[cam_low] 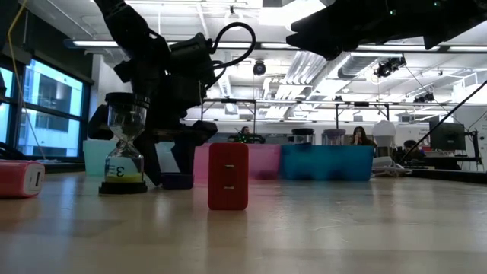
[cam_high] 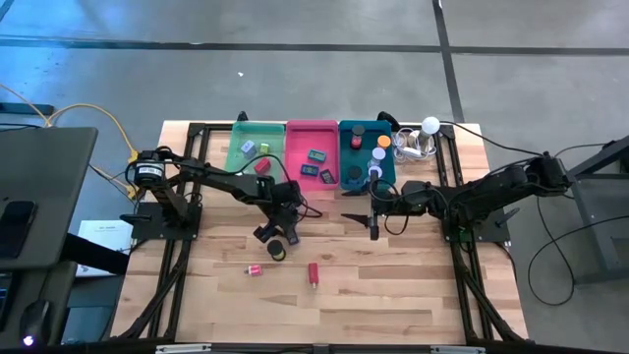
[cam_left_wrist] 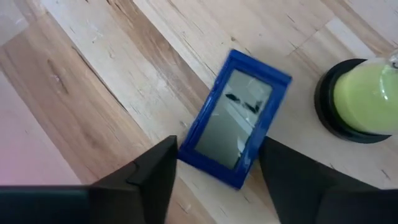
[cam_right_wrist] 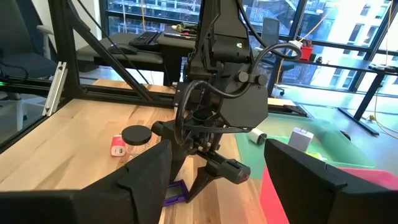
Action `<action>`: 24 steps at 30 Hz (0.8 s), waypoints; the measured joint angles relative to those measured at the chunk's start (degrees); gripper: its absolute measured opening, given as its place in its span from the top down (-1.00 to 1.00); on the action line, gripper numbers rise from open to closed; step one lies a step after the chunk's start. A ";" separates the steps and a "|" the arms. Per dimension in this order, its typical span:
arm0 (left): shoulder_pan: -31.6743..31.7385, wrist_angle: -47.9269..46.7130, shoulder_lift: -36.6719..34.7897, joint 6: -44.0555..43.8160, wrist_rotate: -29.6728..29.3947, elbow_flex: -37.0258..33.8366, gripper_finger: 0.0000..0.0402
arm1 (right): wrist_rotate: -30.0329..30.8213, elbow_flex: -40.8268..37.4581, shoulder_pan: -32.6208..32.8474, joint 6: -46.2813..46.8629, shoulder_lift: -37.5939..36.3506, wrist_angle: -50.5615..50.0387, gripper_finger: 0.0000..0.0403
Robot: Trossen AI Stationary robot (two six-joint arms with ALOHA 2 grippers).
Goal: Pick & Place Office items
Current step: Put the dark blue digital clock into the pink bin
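Note:
A flat blue rectangular office item [cam_left_wrist: 236, 118] with a glassy face lies on the table. My left gripper [cam_left_wrist: 217, 149] slants down over its near end, one finger on either side; the high view shows this gripper [cam_high: 278, 234] at mid-table. Beside it stands a small hourglass [cam_low: 124, 144] with yellow-green sand. A red block [cam_low: 228, 175] stands upright nearer the front edge, and a pink item [cam_high: 256, 269] lies to its left. My right gripper [cam_right_wrist: 217, 180] is open and holds nothing; it hovers level to the right [cam_high: 373, 224]. My left gripper has its fingers [cam_left_wrist: 155, 177] on either side of the blue item's near end [cam_left_wrist: 214, 168], along its two long sides, coming slanting down from above. They stand very close to it; whether they touch it, I cannot tell. The item lies flat on the table.
Green [cam_high: 236, 157], pink [cam_high: 295, 167] and teal [cam_high: 344, 157] trays stand in a row at the far edge with several small items inside. A white ball [cam_high: 429, 125] with cables sits at the far right. Bare wood lies toward the front edge.

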 joint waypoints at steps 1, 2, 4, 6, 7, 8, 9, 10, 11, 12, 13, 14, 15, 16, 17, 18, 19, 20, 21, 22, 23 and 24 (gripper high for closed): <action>0.00 0.00 0.00 -0.04 0.00 0.00 0.00 | 0.00 0.00 0.00 0.00 0.00 0.00 -0.23; 0.00 0.04 0.00 -0.05 0.00 0.00 0.06 | -0.02 0.00 0.00 0.00 0.00 0.00 -0.23; 0.00 0.19 0.00 -0.06 -0.08 0.00 0.17 | 0.00 0.00 0.00 0.00 0.00 0.00 -0.23; 0.00 0.24 0.00 -0.07 -0.05 0.00 0.24 | -0.01 0.00 0.00 0.00 0.00 0.00 -0.23; 0.00 0.24 0.00 -0.15 -0.04 0.00 0.26 | -0.01 0.00 0.00 0.00 0.00 -0.02 -0.23; 0.00 0.23 0.00 -0.34 -0.05 0.00 0.26 | -0.02 0.00 0.00 0.00 0.00 -0.01 -0.23; 0.00 0.22 0.00 -0.53 -0.04 0.00 0.26 | 0.00 0.00 0.00 0.00 0.00 -0.01 -0.23; 0.00 0.19 0.00 -0.74 -0.05 0.00 0.26 | 0.00 0.00 0.00 0.00 0.00 -0.02 -0.23; 0.00 0.03 0.00 -0.74 0.09 0.00 0.25 | -0.01 0.00 0.00 0.00 0.00 -0.02 -0.23; 0.00 -0.23 0.00 -0.74 0.55 0.00 0.24 | 0.00 0.00 0.00 0.00 0.00 -0.02 -0.23; 0.02 -0.52 0.00 -0.80 1.24 0.00 0.23 | -0.02 0.00 0.00 0.00 0.00 -0.02 -0.23; 0.00 -0.75 0.00 -0.95 1.58 0.00 0.23 | -0.01 0.00 0.00 0.00 0.00 -0.02 -0.23; 0.00 -0.97 -0.09 -1.51 1.56 0.00 0.23 | 0.00 0.01 0.00 0.00 0.00 -0.02 -0.23; 0.00 -1.41 -0.26 -2.21 1.30 0.00 0.23 | -0.01 0.02 0.00 -0.01 0.00 -0.03 -0.23; 0.00 -1.99 -0.51 -3.00 0.81 0.00 0.23 | -0.01 0.02 0.00 -0.01 0.00 -0.04 -0.23; 0.00 -2.53 -0.97 -3.69 0.11 0.00 0.23 | 0.00 0.02 0.00 0.00 0.00 -0.04 -0.23; 0.01 -3.03 -1.56 -4.33 -0.24 0.00 0.23 | -0.02 0.02 0.00 0.00 0.00 -0.04 -0.23; 0.02 -3.17 -2.29 -4.97 -0.23 0.00 0.23 | 0.00 0.02 0.00 -0.02 0.00 -0.04 -0.23; 0.04 -3.17 -3.20 -5.42 -0.26 0.00 0.23 | -0.01 0.04 0.00 -0.02 0.00 -0.04 -0.23; 0.04 -3.17 -4.07 -5.79 -0.26 0.00 0.23 | -0.02 0.04 0.00 0.00 0.00 -0.05 -0.23; 0.02 -3.16 -5.14 -6.09 -0.28 0.00 0.23 | 0.00 0.04 0.00 0.00 0.00 -0.05 -0.23; 0.02 -3.48 -6.17 -6.41 -0.30 0.00 0.23 | -0.02 0.04 0.00 0.00 0.00 -0.05 -0.23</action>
